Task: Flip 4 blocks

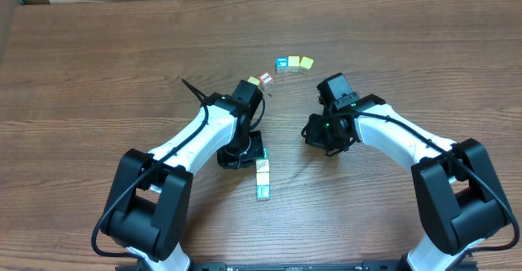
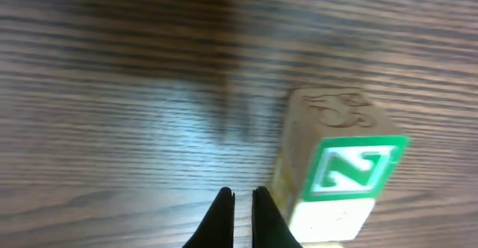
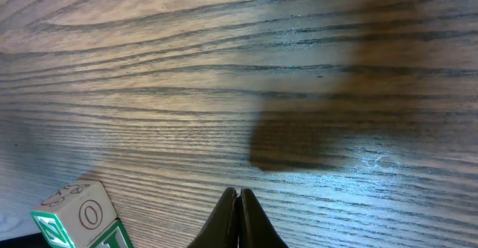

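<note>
Overhead view: blocks (image 1: 263, 179) lie in a short line on the desk (image 1: 98, 59) beside the left gripper (image 2: 241, 197); its jaws and those of the right gripper (image 3: 239, 194) are together and empty, so no flip looks underway, and how many are flipped is unclear.

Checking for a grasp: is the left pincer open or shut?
Shut. The left pincer shows only a sliver of gap with nothing in it; the Z block sits beside it.

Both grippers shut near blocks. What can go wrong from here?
Left gripper sits shut right beside the green-letter block; a sideways sweep would likely shove it, not flip it. Right gripper is shut too, so neither can grasp until it opens. The red-faced cube beside the cream block could get flipped by mistake.
</note>
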Robot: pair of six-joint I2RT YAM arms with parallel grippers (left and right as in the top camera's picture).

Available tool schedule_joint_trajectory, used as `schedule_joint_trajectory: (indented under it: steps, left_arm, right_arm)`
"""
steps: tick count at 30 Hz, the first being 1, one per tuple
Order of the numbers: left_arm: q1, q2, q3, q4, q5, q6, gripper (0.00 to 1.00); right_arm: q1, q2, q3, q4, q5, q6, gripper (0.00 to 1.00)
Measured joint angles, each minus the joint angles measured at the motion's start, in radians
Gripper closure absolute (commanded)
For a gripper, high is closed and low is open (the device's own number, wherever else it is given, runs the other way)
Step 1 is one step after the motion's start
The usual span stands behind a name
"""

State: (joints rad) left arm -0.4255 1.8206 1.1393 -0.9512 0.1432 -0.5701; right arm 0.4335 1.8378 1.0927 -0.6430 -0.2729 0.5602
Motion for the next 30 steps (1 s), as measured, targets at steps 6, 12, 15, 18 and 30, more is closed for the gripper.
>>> schedule_joint_trajectory:
  steps: [6,12,15,18,30]
  left_arm:
    - [0.053,0.000,0.000,-0.014,-0.048,0.000,0.96]
    - [0.190,0.000,0.000,-0.013,-0.051,0.006,0.79]
    - [0.259,0.000,0.000,-0.013,-0.051,0.039,0.34]
    - [0.310,0.000,0.001,-0.013,-0.052,0.068,0.23]
    - [0.343,0.000,0.074,-0.084,-0.071,0.150,0.28]
  right_arm:
    - [0.000,0.000,0.000,-0.001,-0.001,0.000,0.93]
    - [0.000,0.000,0.000,0.000,0.011,-0.005,0.71]
    - [0.000,0.000,0.000,-0.001,0.055,-0.011,0.48]
    - [-0.001,0.000,-0.001,0.001,0.134,-0.010,0.39]
    - [-0.001,0.000,0.001,-0.034,0.375,-0.054,0.17]
